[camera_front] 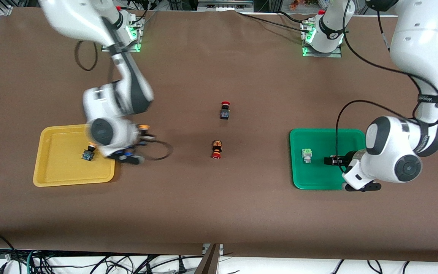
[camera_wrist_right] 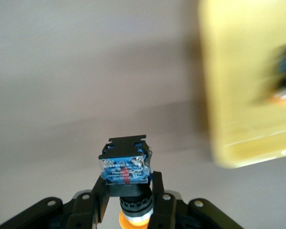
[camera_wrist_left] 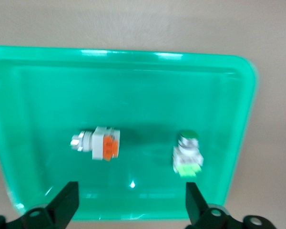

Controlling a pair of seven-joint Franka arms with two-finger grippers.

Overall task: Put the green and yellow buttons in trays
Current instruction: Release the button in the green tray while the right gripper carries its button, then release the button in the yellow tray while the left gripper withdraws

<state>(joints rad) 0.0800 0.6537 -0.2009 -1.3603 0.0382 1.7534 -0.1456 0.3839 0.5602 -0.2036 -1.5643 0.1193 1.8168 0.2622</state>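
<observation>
Right gripper (camera_wrist_right: 128, 200): fingers clamped on a yellow-capped button (camera_wrist_right: 125, 164), carried just beside the yellow tray (camera_front: 48, 171), at its edge toward the desk's middle.
Yellow tray: one yellow button (camera_front: 88, 152) already inside.
Left gripper (camera_wrist_left: 131, 200): fingers spread, empty, over the green tray (camera_front: 318, 182).
Green tray: two grey buttons — orange block (camera_wrist_left: 101, 143), green block (camera_wrist_left: 187, 155).
Writing: none readable.

Right gripper (camera_wrist_right: 128, 202) clamped on a yellow-capped button (camera_wrist_right: 125, 167), airborne near right-arm end; left gripper (camera_wrist_left: 131, 202) spread wide, hovering left-arm end.
</observation>
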